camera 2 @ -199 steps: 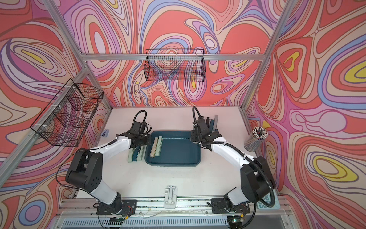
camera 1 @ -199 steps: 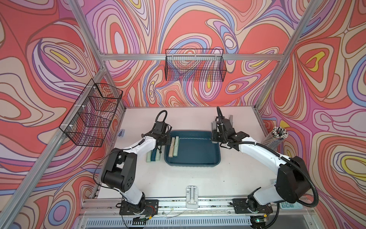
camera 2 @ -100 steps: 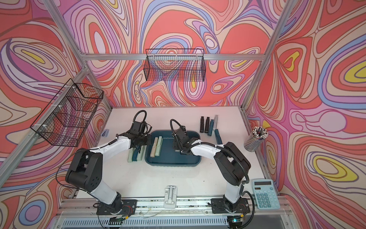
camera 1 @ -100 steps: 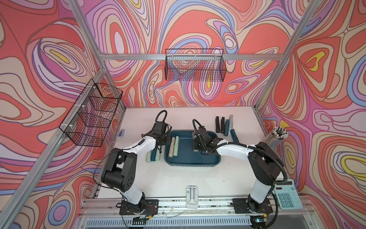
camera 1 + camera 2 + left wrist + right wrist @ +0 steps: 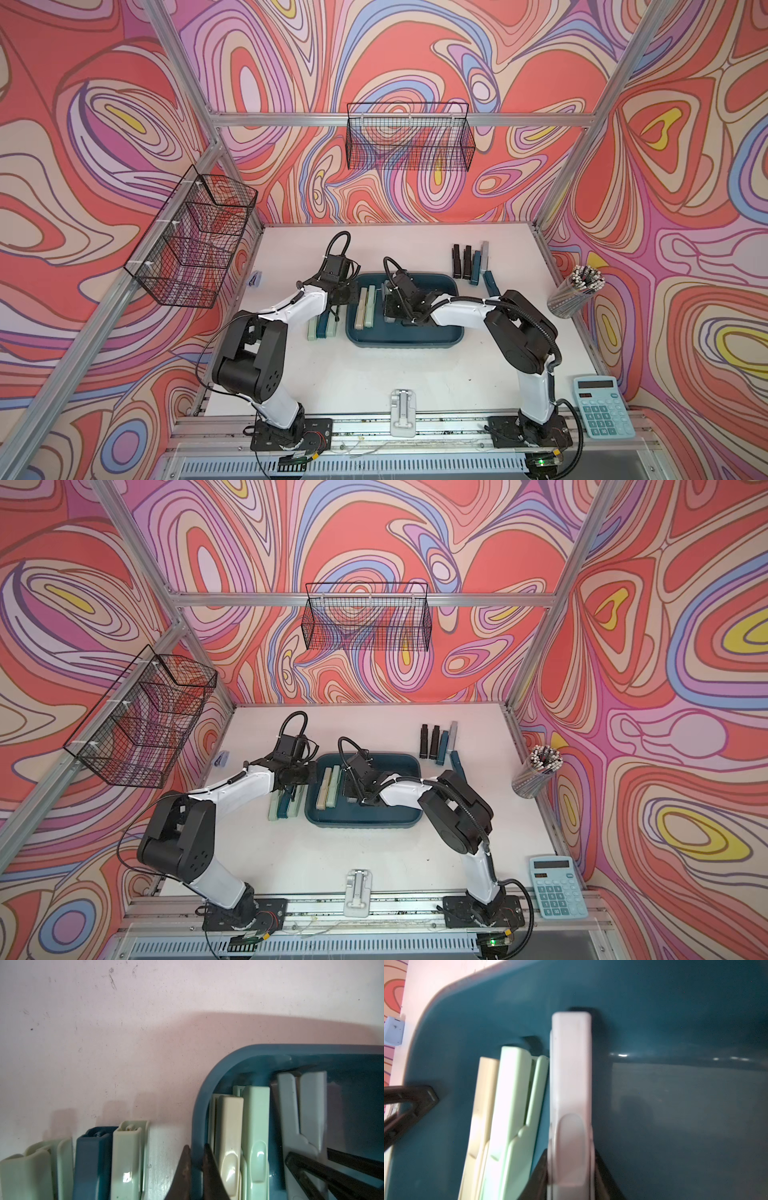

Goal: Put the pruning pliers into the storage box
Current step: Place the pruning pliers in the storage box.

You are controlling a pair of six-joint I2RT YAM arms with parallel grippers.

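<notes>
The dark teal storage box (image 5: 415, 343) (image 5: 374, 823) sits mid-table. My left gripper (image 5: 347, 297) (image 5: 196, 1147) is shut on its left rim (image 5: 199, 1105). Inside lie cream pruning pliers (image 5: 228, 1136) (image 5: 483, 1095) and pale green ones (image 5: 256, 1126) (image 5: 512, 1095). My right gripper (image 5: 388, 309) (image 5: 570, 1153) is opening around grey pliers (image 5: 571, 1074) (image 5: 299, 1105), low in the box beside the green pair. Three more pliers (image 5: 322, 328) (image 5: 128, 1157) lie just left of the box. Several black, teal and grey ones (image 5: 469, 262) lie at the back right.
Black wire baskets hang on the left wall (image 5: 191, 237) and the back wall (image 5: 409, 141). A small blue gadget (image 5: 254, 279) lies far left. A pencil cup (image 5: 575, 291) and a calculator (image 5: 602, 407) stand at the right. A grey tool (image 5: 402, 411) lies at the front edge.
My right arm has swung from the back-right row to the box's left part with the grey pliers and brought them down beside the green ones. The left arm has stayed put.
</notes>
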